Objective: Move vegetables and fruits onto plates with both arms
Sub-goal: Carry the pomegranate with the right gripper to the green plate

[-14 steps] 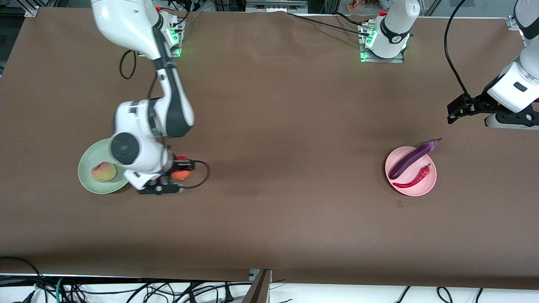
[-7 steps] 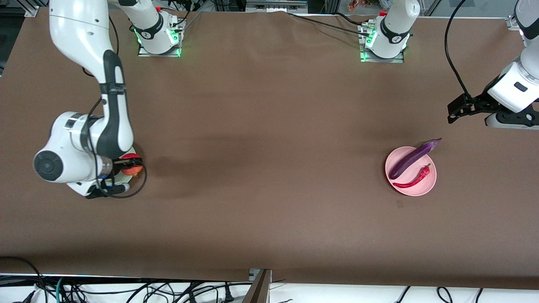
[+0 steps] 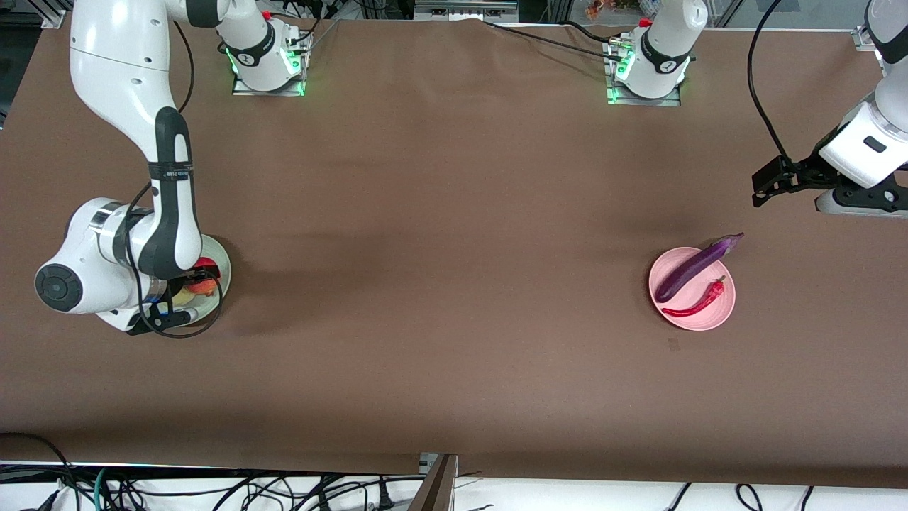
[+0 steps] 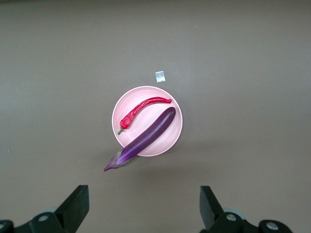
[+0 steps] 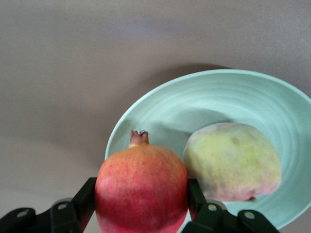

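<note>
We count two fruits, two vegetables, two plates and two arms. The red fruit (image 5: 141, 193) is clamped between the fingers of the right claw (image 5: 141, 204), its small crown pointing away from the wrist, and it hangs over the mint green plate (image 3: 218, 264) at the right arm's end of the desk (image 3: 454, 284). The pale yellow-green fruit (image 5: 232, 161) lies on that plate, just beside the red one; in the front view it is almost wholly hidden by the arm.

On the pink plate (image 3: 716, 316), toward the left arm's end, lie the eggplant (image 3: 696, 267) and the chili pepper (image 3: 696, 303), side by side and nearly parallel. In the front view each long axis runs from about 8 o'clock to 2 o'clock; the eggplant's stem cap points to 2 o'clock and overhangs the rim, and the chili's stem end points the same way.

The left claw (image 3: 765, 190) waits in the air with its fingers spread apart, over bare desk at roughly 1 o'clock from the pink plate.

A second ago the right claw held the red fruit over the desk just off the green plate's edge; it is over the plate now. The left arm and the vegetables have hardly moved.
</note>
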You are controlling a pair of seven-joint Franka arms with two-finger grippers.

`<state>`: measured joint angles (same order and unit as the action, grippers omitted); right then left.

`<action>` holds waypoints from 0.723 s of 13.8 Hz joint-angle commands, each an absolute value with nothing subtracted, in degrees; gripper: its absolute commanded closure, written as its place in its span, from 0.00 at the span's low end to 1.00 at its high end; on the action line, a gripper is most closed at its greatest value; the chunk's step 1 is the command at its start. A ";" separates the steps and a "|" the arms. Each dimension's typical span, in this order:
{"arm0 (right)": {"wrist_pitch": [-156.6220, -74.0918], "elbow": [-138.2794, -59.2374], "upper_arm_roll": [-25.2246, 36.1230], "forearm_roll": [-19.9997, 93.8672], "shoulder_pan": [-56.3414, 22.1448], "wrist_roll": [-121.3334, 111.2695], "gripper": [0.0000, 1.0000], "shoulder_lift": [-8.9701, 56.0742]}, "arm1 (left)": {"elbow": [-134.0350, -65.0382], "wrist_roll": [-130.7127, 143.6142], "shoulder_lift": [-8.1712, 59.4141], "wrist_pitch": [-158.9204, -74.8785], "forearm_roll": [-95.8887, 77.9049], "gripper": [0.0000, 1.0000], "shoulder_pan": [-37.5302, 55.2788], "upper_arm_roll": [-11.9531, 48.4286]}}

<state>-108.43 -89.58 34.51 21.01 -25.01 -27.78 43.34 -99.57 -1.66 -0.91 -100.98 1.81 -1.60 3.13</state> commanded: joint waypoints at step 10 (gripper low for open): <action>-107.15 -87.98 34.98 20.65 -25.05 -28.30 0.00 40.70 | -97.82 -2.20 -0.26 -99.49 0.53 0.00 -1.67 3.43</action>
